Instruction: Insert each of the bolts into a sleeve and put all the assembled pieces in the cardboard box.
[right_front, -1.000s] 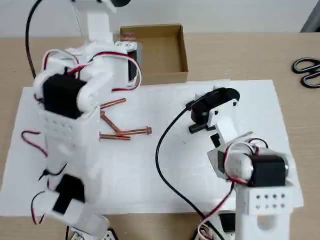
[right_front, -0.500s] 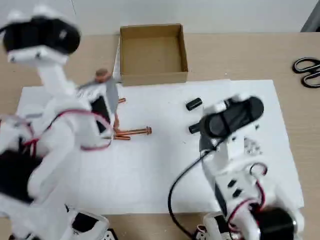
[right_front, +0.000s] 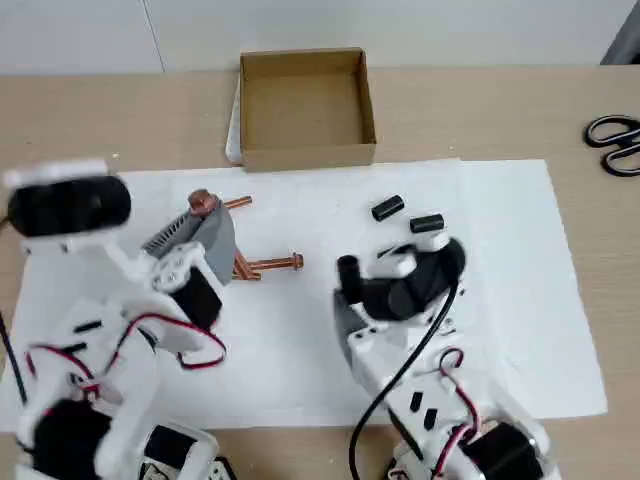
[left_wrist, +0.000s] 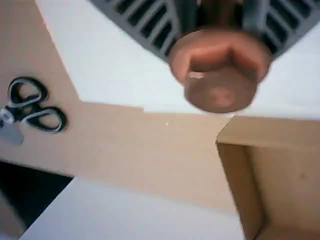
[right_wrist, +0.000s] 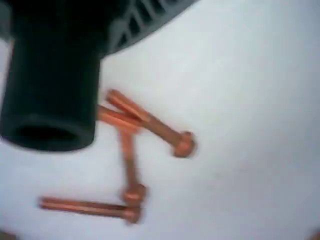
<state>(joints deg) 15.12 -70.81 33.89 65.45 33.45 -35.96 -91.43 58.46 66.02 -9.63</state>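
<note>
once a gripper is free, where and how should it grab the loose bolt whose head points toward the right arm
Grip the bolt by its shank just behind the head, coming straight down from above and closing across the shank. It lies flat on the white paper, and its head end sits free, while the tip end is bunched against the other bolts.

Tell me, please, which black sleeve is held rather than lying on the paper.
The sleeve in the right tool; the other two lie loose on the paper.
</note>
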